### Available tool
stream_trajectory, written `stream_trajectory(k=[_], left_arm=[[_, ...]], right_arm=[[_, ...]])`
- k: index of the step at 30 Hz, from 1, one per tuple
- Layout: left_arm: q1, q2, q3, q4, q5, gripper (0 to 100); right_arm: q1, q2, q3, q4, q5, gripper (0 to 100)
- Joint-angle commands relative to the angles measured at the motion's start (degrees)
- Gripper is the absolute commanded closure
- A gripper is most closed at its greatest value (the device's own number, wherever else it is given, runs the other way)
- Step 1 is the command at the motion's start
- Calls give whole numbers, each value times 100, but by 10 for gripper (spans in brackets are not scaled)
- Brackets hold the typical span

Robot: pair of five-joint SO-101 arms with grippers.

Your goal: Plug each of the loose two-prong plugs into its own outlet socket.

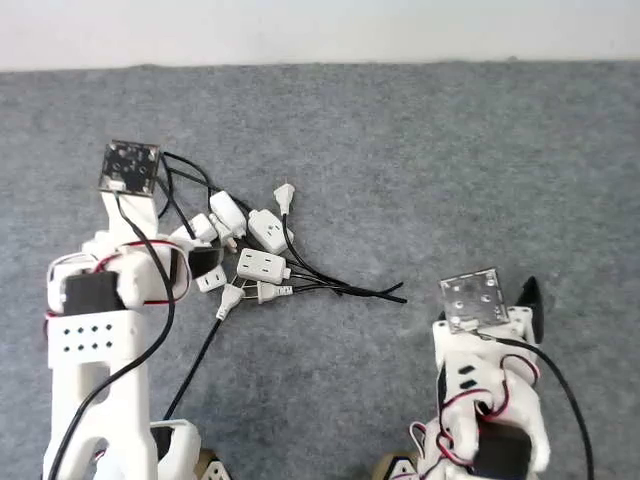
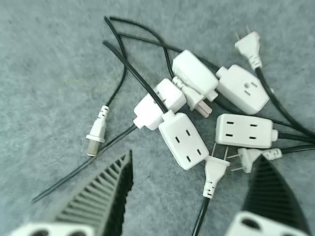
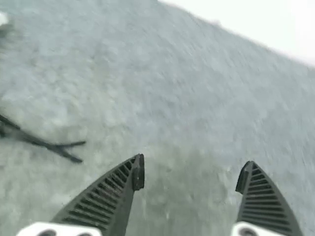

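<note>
Left gripper (image 2: 193,158) hangs low over the tangle, fingers spread wide, nothing in them. Right between them lies the block (image 2: 183,140), a white two-outlet socket with its slots facing up. Just beside the block, on the side nearest your fingers, lies the plug (image 2: 215,170), its two prongs alongside the block's corner.

That's your pick, I'd say. Nothing looks plugged in yet, so the job is at its start. Take the plug by its white body, well back from the prongs, so they're free to enter the slots. A second plug (image 2: 249,157) lies just beside it, prongs almost touching, so close slowly or you may drag both. Expect the block to slide when you push. It looks light and loose, so pin it with the other arm.

Beyond the block, more sockets (image 2: 244,130) and black cables (image 2: 133,73) crowd together, so come in from above, not through them.

Right gripper (image 3: 192,173) sits well apart from the block, fingers parted and holding nothing, over grey desk (image 1: 450,150). The stretch between it and the block is your working room, with a few cable ends (image 3: 54,145) trailing in. The far edge (image 1: 400,68) of the desk lies well beyond the block, so no worry there.
</note>
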Motion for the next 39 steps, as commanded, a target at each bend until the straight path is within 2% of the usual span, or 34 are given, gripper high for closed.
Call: stream_trajectory(k=[1, 4, 7, 9, 14, 17, 21, 29, 37, 39], left_arm=[[53, 9, 426, -659, 141, 641], [26, 9, 620, -993, 290, 641], [26, 18, 681, -1046, 290, 641], [26, 18, 725, -1073, 290, 641], [26, 18, 927, -1389, 290, 641], [26, 26, 963, -1415, 378, 641], [18, 26, 1007, -1433, 413, 641], [-571, 26, 1086, -1864, 738, 641], [-607, 26, 1481, -2514, 844, 641], [-607, 26, 1490, -2523, 853, 641]], right_arm=[[-215, -13, -598, 435, 53, 690], [-778, 110, -923, 462, 70, 690], [-1095, 945, -1547, 462, 26, 690], [-1253, 2053, -2127, 462, 0, 690], [-1534, 5429, -4035, 523, -651, 690], [-2132, 7108, -4721, 646, -888, 690], [-3002, 8637, -5257, 549, -1055, 690], [-3925, 10026, -5767, -171, -1196, 690], [-3996, 10782, -6286, -752, -1222, 690], [-3996, 10976, -6646, -646, -1547, 690]])
